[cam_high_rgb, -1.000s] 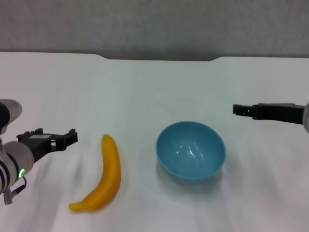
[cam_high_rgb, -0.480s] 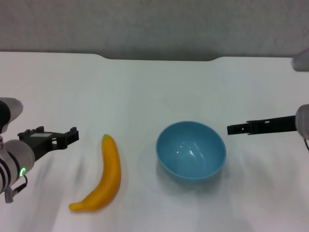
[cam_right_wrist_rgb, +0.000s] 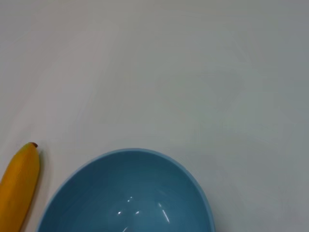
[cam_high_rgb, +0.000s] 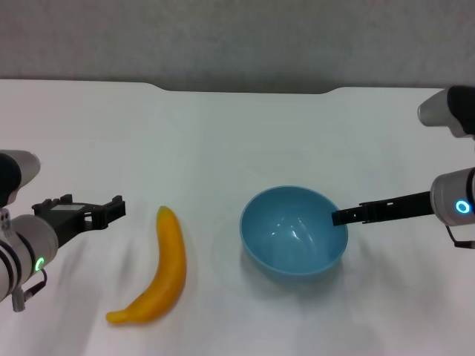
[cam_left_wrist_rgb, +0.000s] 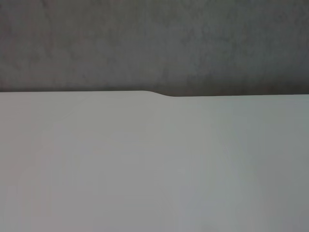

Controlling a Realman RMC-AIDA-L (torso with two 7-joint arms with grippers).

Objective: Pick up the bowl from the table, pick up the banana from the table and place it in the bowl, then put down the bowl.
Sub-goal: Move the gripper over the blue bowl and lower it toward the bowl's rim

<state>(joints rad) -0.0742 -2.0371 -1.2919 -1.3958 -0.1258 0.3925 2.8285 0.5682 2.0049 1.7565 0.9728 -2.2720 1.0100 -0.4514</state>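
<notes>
The light blue bowl [cam_high_rgb: 293,231] stands upright and empty on the white table [cam_high_rgb: 223,141], right of centre. The yellow-orange banana [cam_high_rgb: 162,271] lies on the table to the bowl's left, dark tip toward the far edge. My right gripper [cam_high_rgb: 335,217] reaches in from the right, its tip at the bowl's right rim. My left gripper [cam_high_rgb: 119,206] hovers left of the banana and points at it, a short gap away. The right wrist view shows the bowl [cam_right_wrist_rgb: 130,193] close below and the banana's tip end [cam_right_wrist_rgb: 19,186] beside it.
The table's far edge has a rounded notch [cam_high_rgb: 245,90], with a grey wall behind it. The left wrist view shows only bare tabletop [cam_left_wrist_rgb: 154,169] and that edge [cam_left_wrist_rgb: 159,93].
My right gripper has moved left and down, from clear of the bowl to its right rim. My left gripper has edged slightly right toward the banana. Bowl and banana have not moved.
</notes>
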